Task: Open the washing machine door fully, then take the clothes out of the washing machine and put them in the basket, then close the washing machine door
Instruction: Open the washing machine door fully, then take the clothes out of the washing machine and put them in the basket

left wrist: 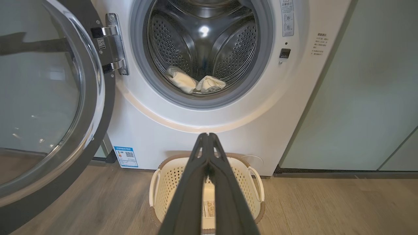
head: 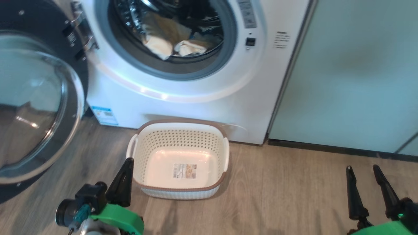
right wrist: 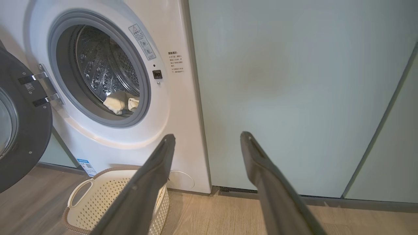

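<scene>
The washing machine point(head: 202, 107) point(left wrist: 202, 130) point(right wrist: 183, 107) is white, and its door point(head: 32, 107) point(left wrist: 49, 107) point(right wrist: 19, 130) stands swung open to the left. Cream clothes point(head: 176, 45) point(left wrist: 192, 83) point(right wrist: 120, 101) lie at the bottom of the steel drum. The basket point(head: 179, 125) point(left wrist: 253, 178) point(right wrist: 98, 195) sits on the floor in front of the machine with no clothes in it. My left gripper point(head: 129, 161) point(left wrist: 206, 135) is shut with nothing in it, low beside the basket's left side. Lower right, my right gripper point(head: 362, 168) point(right wrist: 207, 138) hangs open and holds nothing, before the cabinet.
Pale green cabinet panels point(head: 352, 75) point(right wrist: 294, 91) stand right of the machine. The floor point(head: 281, 192) is wood plank. The open door takes up the room to the left of the basket.
</scene>
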You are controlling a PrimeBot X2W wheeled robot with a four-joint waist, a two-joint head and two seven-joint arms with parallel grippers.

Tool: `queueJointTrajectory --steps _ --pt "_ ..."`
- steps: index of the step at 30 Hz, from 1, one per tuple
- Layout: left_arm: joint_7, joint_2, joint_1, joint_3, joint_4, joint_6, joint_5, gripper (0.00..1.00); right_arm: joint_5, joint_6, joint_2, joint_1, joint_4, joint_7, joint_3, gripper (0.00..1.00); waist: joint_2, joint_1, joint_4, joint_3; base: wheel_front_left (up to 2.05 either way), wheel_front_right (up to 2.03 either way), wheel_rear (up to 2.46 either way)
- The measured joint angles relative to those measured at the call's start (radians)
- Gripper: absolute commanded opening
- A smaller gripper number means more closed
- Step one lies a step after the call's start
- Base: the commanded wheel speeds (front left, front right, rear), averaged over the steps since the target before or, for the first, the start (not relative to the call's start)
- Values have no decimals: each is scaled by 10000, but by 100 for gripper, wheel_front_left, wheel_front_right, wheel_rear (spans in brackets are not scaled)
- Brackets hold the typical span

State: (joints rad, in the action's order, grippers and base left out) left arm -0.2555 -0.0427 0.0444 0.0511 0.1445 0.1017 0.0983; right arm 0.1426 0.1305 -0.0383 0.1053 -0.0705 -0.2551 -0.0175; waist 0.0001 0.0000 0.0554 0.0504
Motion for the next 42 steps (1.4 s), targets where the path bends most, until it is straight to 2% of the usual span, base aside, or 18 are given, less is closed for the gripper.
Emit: queueJointTrajectory --steps 1,2,3,4,5,12,35,42 --pt "0 -2 16 10 12 -2 0 0 0 0 0 44 59 0 -4 100 0 0 -105 -45 0 0 0" --pt "0 -2 50 10 10 -4 2 19 17 0 0 128 134 0 -8 100 0 0 -204 -93 0 0 0" --pt "0 -2 105 12 12 -12 2 46 82 0 2 191 161 0 -12 100 0 0 -297 -139 0 0 0" --pt "0 -2 175 8 12 -65 4 80 102 0 2 234 176 0 -12 100 0 -1 -380 -180 0 0 0" --pt "0 -2 223 -4 23 -96 2 100 102 0 2 293 213 0 -12 100 0 0 -460 -220 0 0 0" --pt "0 -17 356 -17 27 -259 0 100 159 0 8 347 290 0 -19 100 0 0 -756 -414 0 0 0" --pt "0 -98 358 -272 173 -270 105 100 274 0 13 347 267 0 -65 100 0 0 -894 -511 0 0 0" --pt "0 -136 359 -320 276 -445 94 100 320 0 13 347 261 0 -54 100 0 0 -924 -525 13 -15 2"
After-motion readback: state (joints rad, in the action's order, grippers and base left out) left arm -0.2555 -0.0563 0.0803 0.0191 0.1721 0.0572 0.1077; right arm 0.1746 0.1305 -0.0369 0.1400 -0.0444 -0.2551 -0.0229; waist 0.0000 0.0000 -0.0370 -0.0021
